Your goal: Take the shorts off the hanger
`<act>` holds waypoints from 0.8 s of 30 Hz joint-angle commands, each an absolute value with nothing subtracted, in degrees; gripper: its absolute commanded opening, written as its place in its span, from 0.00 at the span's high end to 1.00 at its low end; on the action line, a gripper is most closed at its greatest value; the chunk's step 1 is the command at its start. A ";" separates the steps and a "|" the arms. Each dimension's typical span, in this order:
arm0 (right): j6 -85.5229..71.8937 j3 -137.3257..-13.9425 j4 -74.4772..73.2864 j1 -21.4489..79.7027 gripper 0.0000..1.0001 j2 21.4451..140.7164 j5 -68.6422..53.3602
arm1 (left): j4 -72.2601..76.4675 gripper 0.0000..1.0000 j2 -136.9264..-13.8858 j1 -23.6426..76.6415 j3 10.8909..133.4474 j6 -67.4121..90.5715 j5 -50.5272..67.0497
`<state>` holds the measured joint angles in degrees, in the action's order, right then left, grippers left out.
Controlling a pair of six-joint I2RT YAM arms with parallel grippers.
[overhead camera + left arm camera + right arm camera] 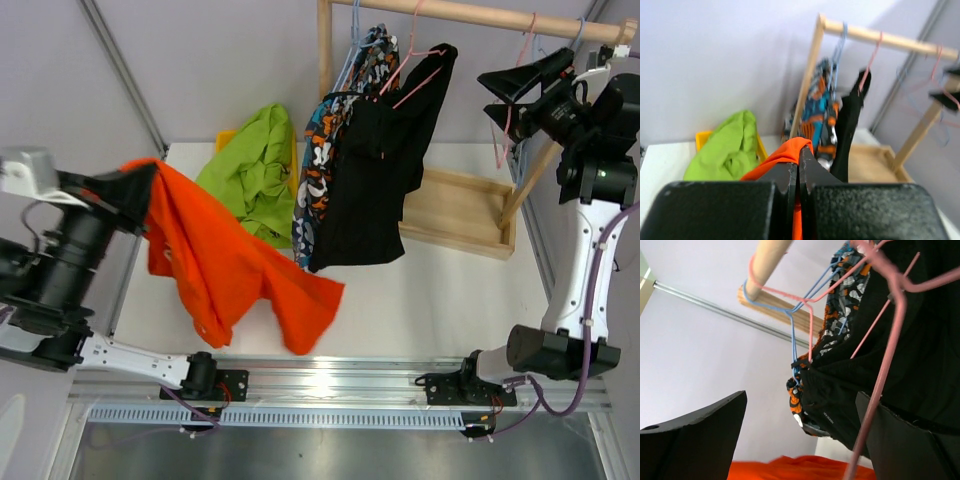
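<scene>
My left gripper (pixel 135 190) (pixel 800 156) is shut on a fold of the orange-red shorts (pixel 230 265) (pixel 785 152), which hang from it in the air, clear of the table. Lime green shorts (pixel 255 170) (pixel 727 147) lie heaped at the back. Black shorts (pixel 385 170) (pixel 920 355) and patterned shorts (pixel 325 150) (pixel 840 305) hang from wire hangers on the wooden rail (pixel 480 15). Up at the rail's right end, my right gripper (pixel 505 95) (pixel 800 435) stands wide open. A pink hanger (pixel 890 340) runs down just inside its right finger (pixel 910 440).
The rail belongs to a wooden rack with a tray-like base (pixel 460 210) at the back right. A yellow bin (pixel 228 138) sits under the green shorts. Bare pink and blue hangers (pixel 512 140) dangle beside the right gripper. White wall lies behind.
</scene>
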<state>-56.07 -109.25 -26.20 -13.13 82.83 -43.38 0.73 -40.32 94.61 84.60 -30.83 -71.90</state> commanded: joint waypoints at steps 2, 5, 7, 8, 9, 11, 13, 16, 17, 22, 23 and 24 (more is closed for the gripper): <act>-53.00 -106.79 -27.16 -13.36 0.01 75.86 -44.21 | 25.20 1.00 -47.62 94.83 92.36 -60.15 -67.52; -52.30 -105.21 -27.33 -13.36 0.01 72.96 -44.30 | 26.28 1.00 -53.58 94.83 103.16 -65.37 -63.74; -51.51 -104.42 -27.77 -13.36 0.01 71.90 -44.47 | 26.54 1.00 -56.41 94.83 109.92 -67.58 -62.58; -50.89 -104.33 -28.30 -13.36 0.01 71.20 -44.56 | 26.80 1.00 -58.95 94.83 111.00 -69.94 -62.23; -50.19 -104.50 -29.08 -13.36 0.01 70.93 -44.73 | 27.68 1.00 -60.19 94.83 112.66 -71.79 -61.88; -48.00 -104.68 -31.02 -13.36 0.01 70.75 -44.56 | 30.92 1.00 -62.65 93.35 113.55 -78.00 -62.22; -46.85 -104.42 -32.51 -13.36 0.01 70.23 -44.21 | 32.18 1.00 -66.52 88.97 115.47 -78.84 -63.01; -45.71 -102.84 -32.96 -13.36 0.00 69.26 -44.03 | 13.41 1.00 -71.36 74.92 119.69 -64.73 -62.32; -45.01 -102.48 -33.13 -13.36 0.01 68.91 -43.95 | 10.14 1.00 -72.24 68.97 120.23 -58.42 -61.27; -43.95 -99.07 -33.14 -13.36 0.00 67.77 -45.08 | -11.68 1.00 -83.36 51.01 137.54 -42.55 -51.53; -43.86 -98.36 -32.87 -13.36 0.01 67.59 -45.35 | -9.86 1.00 -84.19 46.19 136.77 -42.63 -50.11; -43.68 -97.65 -32.61 -13.36 0.01 67.33 -45.35 | -9.32 1.00 -84.90 43.79 135.19 -42.02 -48.36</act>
<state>-45.56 -98.89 -33.23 -13.15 69.28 -43.59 -0.54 -83.00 51.33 133.14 -50.54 -57.25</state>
